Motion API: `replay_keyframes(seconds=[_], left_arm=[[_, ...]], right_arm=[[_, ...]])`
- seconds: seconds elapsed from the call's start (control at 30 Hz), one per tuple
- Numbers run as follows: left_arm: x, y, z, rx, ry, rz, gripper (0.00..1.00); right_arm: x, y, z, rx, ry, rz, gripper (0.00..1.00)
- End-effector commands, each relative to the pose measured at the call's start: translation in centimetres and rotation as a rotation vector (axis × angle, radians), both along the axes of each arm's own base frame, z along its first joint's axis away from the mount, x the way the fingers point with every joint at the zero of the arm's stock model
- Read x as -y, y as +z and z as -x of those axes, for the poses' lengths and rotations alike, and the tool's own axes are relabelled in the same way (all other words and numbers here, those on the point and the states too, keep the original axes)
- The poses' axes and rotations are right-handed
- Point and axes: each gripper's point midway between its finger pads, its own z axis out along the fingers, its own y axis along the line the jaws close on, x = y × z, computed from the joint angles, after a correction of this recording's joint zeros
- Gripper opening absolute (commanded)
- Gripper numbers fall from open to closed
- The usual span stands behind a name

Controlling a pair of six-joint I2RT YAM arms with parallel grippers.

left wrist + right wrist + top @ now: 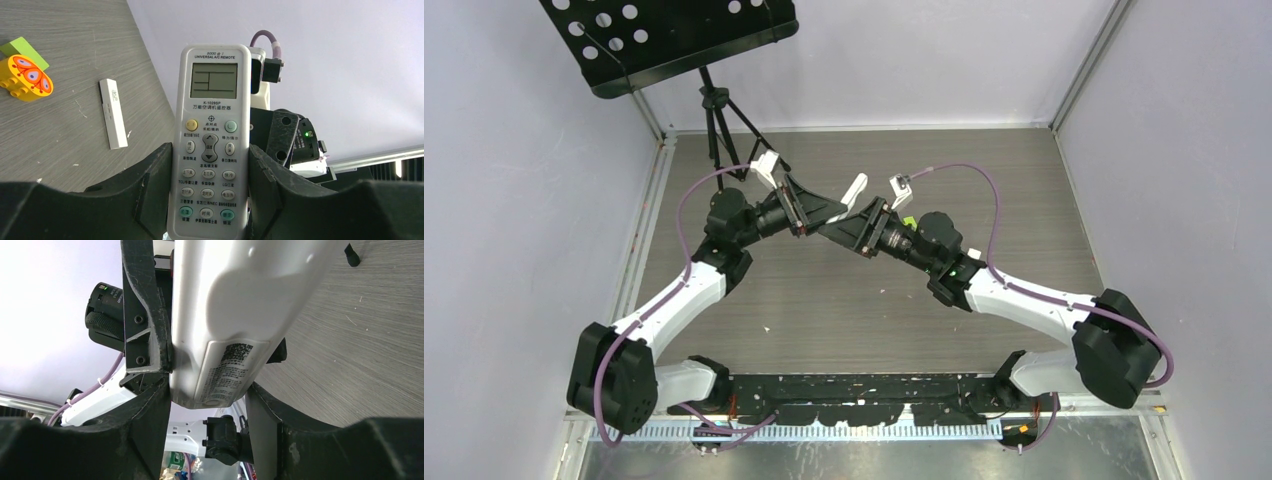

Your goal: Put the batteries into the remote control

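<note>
So the left end effector (209, 150) was clamped on the remote control (212, 85), one black finger (150, 180) on each long side of the lower, button-covered half. The screen and button face pointed straight at the left wrist camera.

The right end effector (207, 390) came at it from the opposite side, looking at the remote's plain back with the printed label. Its fingers (150, 425) straddled the labelled end. The left one looked pressed against the edge and the other sat just beside it, but honestly I couldn't tell whether it had really gripped or was only bracketing the thing.

From above, both arms met nose to nose over the far middle of the tabletop (824, 310), with the remote held up in the air between them, not resting on anything.

Down on the wood, in the left wrist view, a flat white strip (112, 114) lay on its own. Further left was an orange-yellow toy (25, 79), with a lime-green block (22, 49) right behind it. The right wrist view also caught a small dark object (352, 255) on the tabletop at the top edge, too cropped to say if it was a battery. A black music stand (674, 35) stood at the far left corner.
</note>
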Motion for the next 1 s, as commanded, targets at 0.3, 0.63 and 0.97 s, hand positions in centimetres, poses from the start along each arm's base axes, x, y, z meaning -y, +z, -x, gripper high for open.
replay_keyframes(seconds=[0.3,0.63,0.97], left_arm=[[-0.3,0.6,0.7,-0.028,-0.004,0.012,0.05],[-1.2,-2.4,-0.1,-0.024,0.032,-0.104,0.7],[-0.1,-6.3,-0.4,-0.081,-0.079,-0.125,0.83]], right_arm=[[-1.2,2.0,-1.1,0.066,-0.001,-0.046,0.33],[0.4,-3.3,1.2,0.173,0.094,0.323,0.21],[1.6,-10.0,2.9,0.197,0.268,0.626,0.2]])
